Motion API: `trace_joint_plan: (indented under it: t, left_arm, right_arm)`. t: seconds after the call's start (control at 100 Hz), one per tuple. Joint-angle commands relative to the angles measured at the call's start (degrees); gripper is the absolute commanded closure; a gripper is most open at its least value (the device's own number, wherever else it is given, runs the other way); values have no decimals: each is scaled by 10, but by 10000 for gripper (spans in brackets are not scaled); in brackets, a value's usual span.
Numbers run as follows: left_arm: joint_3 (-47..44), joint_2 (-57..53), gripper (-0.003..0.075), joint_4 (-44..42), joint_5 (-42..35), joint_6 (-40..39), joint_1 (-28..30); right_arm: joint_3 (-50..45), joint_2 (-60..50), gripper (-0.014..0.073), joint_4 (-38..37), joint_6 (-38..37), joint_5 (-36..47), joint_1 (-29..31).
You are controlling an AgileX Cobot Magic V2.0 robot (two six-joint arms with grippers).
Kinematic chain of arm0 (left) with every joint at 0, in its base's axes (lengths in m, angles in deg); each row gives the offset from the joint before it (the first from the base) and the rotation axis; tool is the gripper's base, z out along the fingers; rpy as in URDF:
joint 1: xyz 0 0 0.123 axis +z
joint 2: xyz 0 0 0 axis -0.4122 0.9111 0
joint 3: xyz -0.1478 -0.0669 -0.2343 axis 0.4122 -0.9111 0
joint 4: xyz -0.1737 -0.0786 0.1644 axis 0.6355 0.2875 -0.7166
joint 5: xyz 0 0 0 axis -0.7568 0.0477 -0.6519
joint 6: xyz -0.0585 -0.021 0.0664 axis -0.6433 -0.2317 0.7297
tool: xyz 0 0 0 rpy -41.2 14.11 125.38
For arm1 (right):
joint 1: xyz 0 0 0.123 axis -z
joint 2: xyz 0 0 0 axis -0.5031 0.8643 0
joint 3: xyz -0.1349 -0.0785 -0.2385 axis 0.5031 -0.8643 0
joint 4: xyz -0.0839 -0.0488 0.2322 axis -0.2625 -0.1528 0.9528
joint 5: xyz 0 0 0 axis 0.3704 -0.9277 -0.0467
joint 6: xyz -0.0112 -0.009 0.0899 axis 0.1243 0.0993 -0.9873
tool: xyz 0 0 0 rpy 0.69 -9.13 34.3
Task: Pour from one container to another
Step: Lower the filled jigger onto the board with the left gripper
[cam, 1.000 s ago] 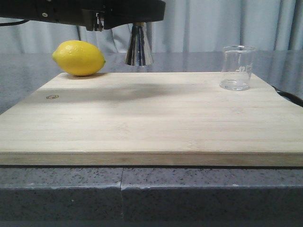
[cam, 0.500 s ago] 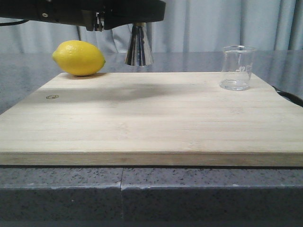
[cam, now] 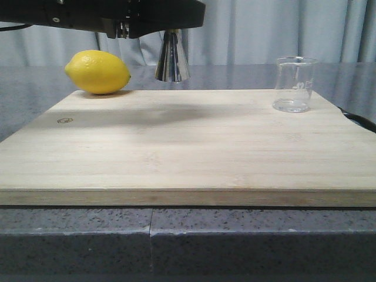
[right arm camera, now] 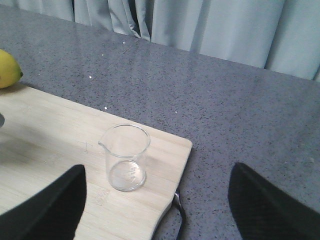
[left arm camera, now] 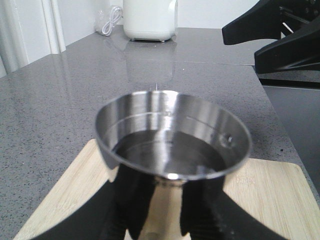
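Note:
My left gripper (left arm camera: 167, 202) is shut on the narrow waist of the steel jigger (left arm camera: 172, 140), which it holds upright above the board's far edge. The jigger's upper cup appears to hold clear liquid. In the front view only the jigger's lower cone (cam: 172, 59) shows below the black left arm (cam: 117, 14). The clear glass beaker (cam: 294, 84) stands empty at the board's far right corner. My right gripper (right arm camera: 157, 215) hangs open short of the beaker (right arm camera: 125, 157), its fingers (right arm camera: 47, 210) wide apart and touching nothing.
A lemon (cam: 97, 71) lies at the far left corner of the bamboo cutting board (cam: 188, 153). A dark handle (cam: 358, 120) sticks out at the board's right edge. A white appliance (left arm camera: 150, 19) stands on the grey counter. Curtains hang behind.

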State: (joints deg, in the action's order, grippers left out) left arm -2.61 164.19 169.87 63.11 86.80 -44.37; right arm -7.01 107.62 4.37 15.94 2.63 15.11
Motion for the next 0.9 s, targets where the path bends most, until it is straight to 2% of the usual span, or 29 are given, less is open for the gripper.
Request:
trace_joint_plan:
  t: [0.0, 0.89]
  left_arm:
    - [17, -28, 500, 53, 61, 1, -5]
    - [17, 33, 500, 53, 61, 12, -3]
  right_arm:
    - [15, -4, 61, 1, 4, 41, -2]
    - [15, -4, 61, 1, 4, 41, -2]
